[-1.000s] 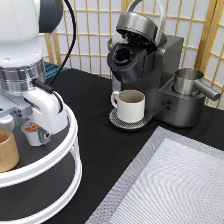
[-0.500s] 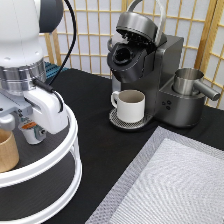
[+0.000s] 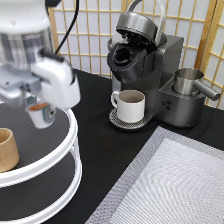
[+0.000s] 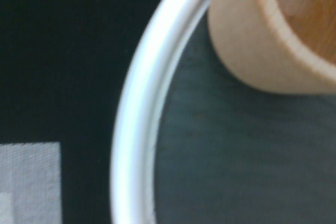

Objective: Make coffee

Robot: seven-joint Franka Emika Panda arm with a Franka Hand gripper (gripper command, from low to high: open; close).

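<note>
Coffee pod (image 3: 41, 114) hangs just above the upper tier of a white two-tier turntable (image 3: 70, 150), pinched between the fingers of the gripper (image 3: 39, 107) at the exterior view's left. A wooden cup (image 3: 7, 149) stands on that tier nearby. Toward the exterior view's right, a white mug (image 3: 131, 105) sits under the open coffee machine (image 3: 150, 70).
</note>
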